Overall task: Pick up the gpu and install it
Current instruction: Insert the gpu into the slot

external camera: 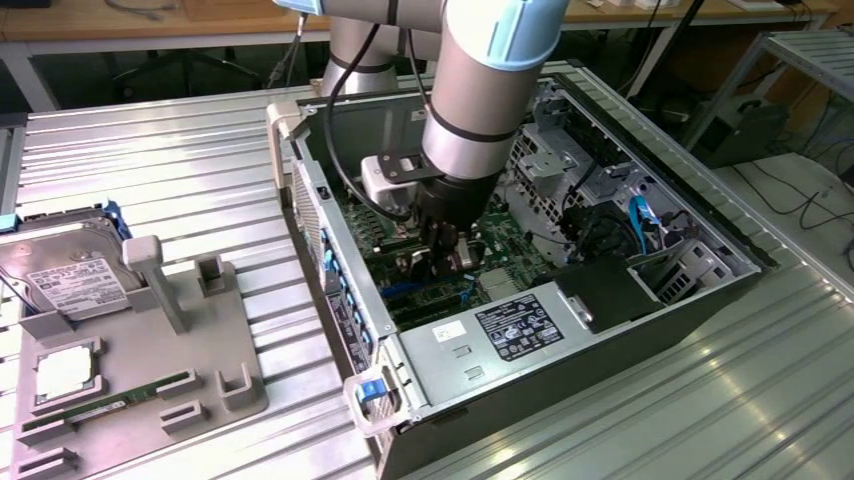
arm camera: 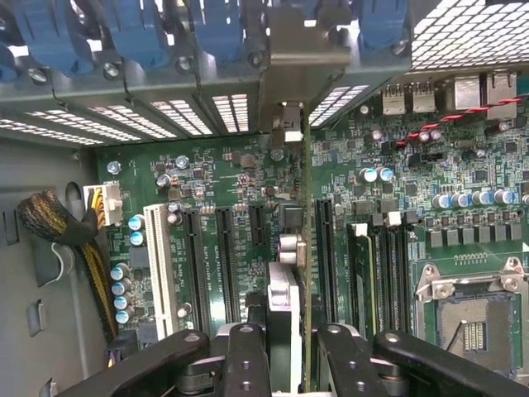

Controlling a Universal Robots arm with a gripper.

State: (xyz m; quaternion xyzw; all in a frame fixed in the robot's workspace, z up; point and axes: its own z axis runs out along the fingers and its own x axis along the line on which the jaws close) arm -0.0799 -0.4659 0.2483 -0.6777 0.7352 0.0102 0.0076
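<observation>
Green motherboard (arm camera: 223, 178) lies just beyond the gripper (arm camera: 285, 351), whose narrowed jaws clamp the gpu (arm camera: 285, 298) edge-on among the black slots (arm camera: 227, 256). The card looks light, stiff and fragile. It is best gripped on its bare upper edge, off the components.

The gpu (arm camera: 283, 302) has its held end hidden inside the pincer (arm camera: 288, 339).
</observation>
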